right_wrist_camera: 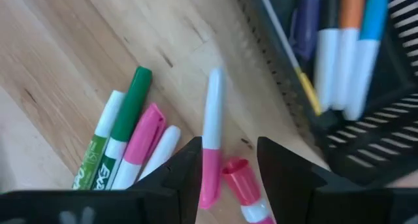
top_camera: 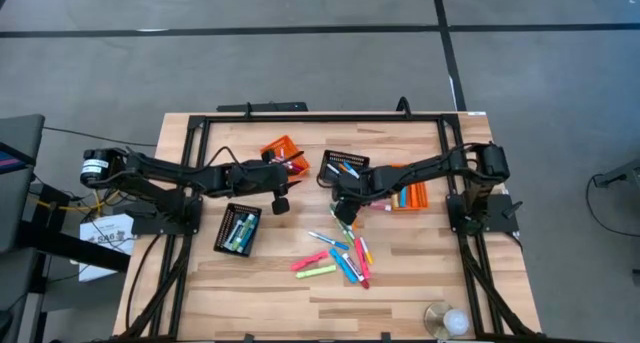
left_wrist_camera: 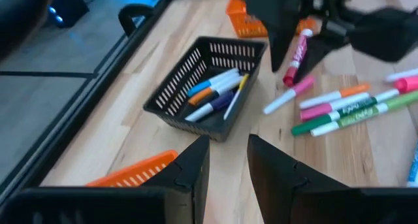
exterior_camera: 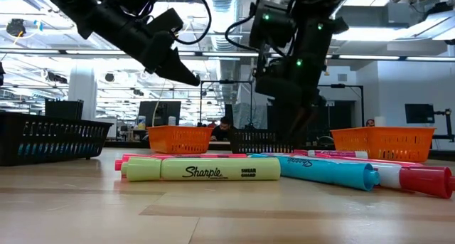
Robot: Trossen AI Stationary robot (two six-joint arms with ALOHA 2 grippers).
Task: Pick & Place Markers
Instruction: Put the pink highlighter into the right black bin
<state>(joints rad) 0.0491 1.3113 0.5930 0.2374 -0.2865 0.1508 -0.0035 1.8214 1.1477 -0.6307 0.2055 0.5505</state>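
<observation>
A wooden table [top_camera: 420,283] is being viewed from above, with both arms reaching toward its middle. The right gripper [top_camera: 343,209] is being held just at six o'clock of a black basket [top_camera: 345,167] that is lying near the table's centre, toward twelve o'clock. In the right wrist view its fingers [right_wrist_camera: 186,172] are being kept apart with a gap between them, and nothing is being clamped; a pink and white marker [right_wrist_camera: 210,136] and a red-capped marker [right_wrist_camera: 243,185] are seen lying on the wood below that gap. Green and pink markers [right_wrist_camera: 127,136] are lying just beside them. Several markers [right_wrist_camera: 339,48] are already resting inside the black basket.

The left gripper [top_camera: 281,198] is being held at about nine o'clock of the right one, beside an orange basket [top_camera: 281,149]. Its fingers [left_wrist_camera: 189,168] are parted slightly and nothing is being held.

The loose markers [top_camera: 340,258] are scattered toward six o'clock of the centre. A second black basket [top_camera: 238,229] is lying at eight o'clock, and another orange basket [top_camera: 410,195] at three o'clock.
</observation>
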